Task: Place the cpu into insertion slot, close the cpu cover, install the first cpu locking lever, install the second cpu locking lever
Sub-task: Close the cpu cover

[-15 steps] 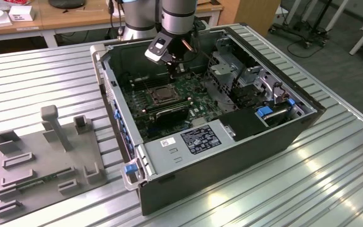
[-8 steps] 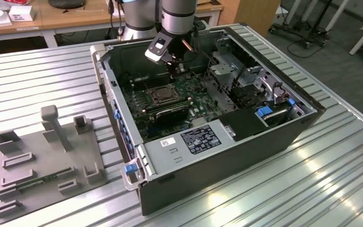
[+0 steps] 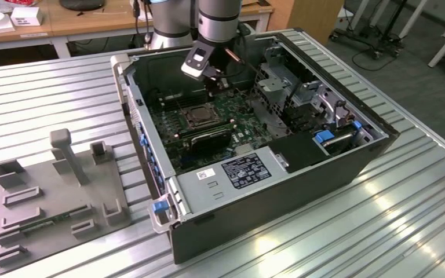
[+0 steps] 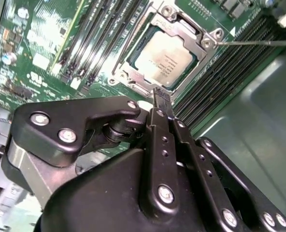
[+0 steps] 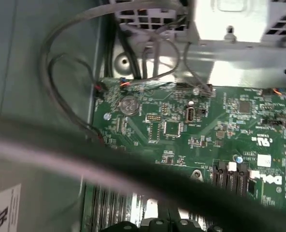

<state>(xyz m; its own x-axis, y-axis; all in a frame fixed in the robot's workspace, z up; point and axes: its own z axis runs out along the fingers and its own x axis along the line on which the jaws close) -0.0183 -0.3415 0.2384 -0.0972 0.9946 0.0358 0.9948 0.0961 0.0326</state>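
Clenched empty, the black claw (image 4: 159, 97) is hovering near the flat silvery chip (image 4: 163, 59) under its shiny cover (image 4: 207, 50), inside a case (image 3: 300, 191) on a ribbed metal table (image 3: 44, 98).

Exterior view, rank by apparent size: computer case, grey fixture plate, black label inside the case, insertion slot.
1. computer case
2. grey fixture plate
3. black label
4. insertion slot
The last two look close, and the slot sits deeper in the case, so that order is unsure.
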